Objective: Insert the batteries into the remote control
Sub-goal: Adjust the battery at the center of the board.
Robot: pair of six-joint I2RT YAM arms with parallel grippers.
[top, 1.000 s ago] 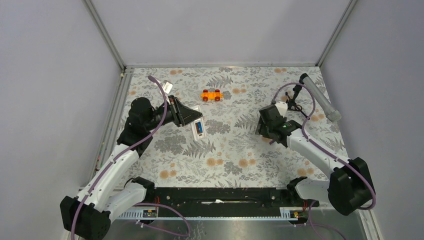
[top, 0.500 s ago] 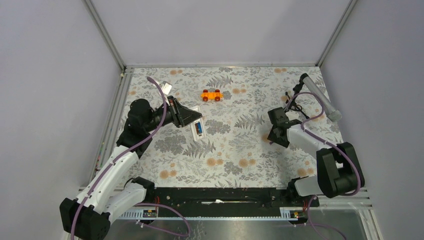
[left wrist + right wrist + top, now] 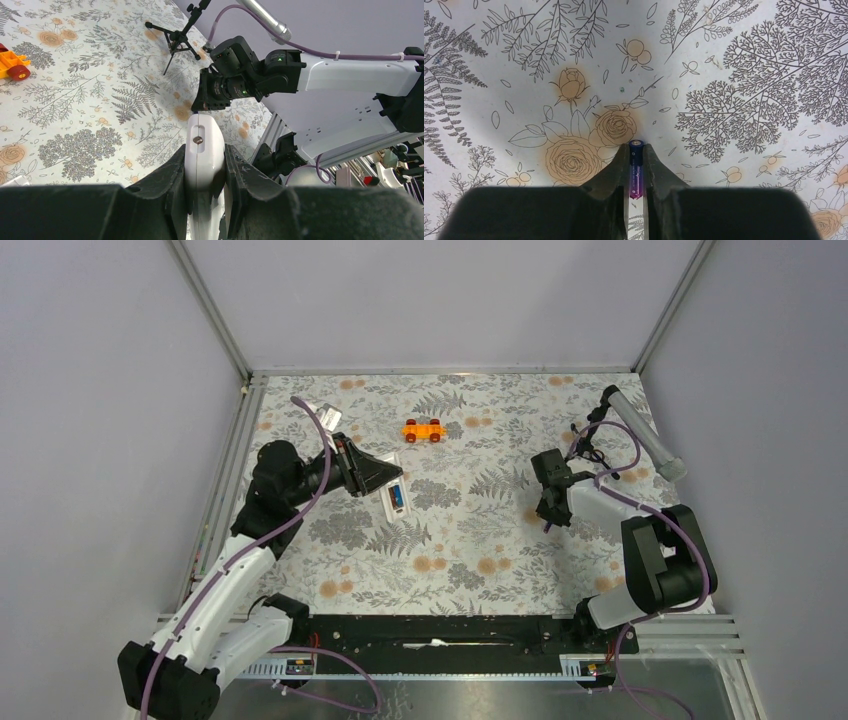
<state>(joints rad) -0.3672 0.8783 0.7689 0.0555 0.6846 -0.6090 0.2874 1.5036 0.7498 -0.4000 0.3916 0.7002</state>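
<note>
Your right arm has folded back on itself over the last second. Its elbow, which was low in the right corner of the overhead view, now sits higher and closer in. The right gripper has turned to point down the frame, right of centre. Your left arm has hardly shifted.

The right claw is nearly closed, pinching a battery that runs lengthwise between its fingers. The blue end of it pokes out past the tips and the purple-red part sits deeper in. The battery hangs over a rose on the floral cloth; you cannot tell whether it touches.

The left gripper, left of centre in the overhead view, is clamped on the remote control. In the left wrist view the white body fills the narrow gap between the fingers. A second battery, blue, lies in the recess on the remote's upturned side.

The two grippers are well apart. An orange toy car sits above the remote near the top centre. A grey tube on a black tripod stands at upper right, just above the right gripper.
</note>
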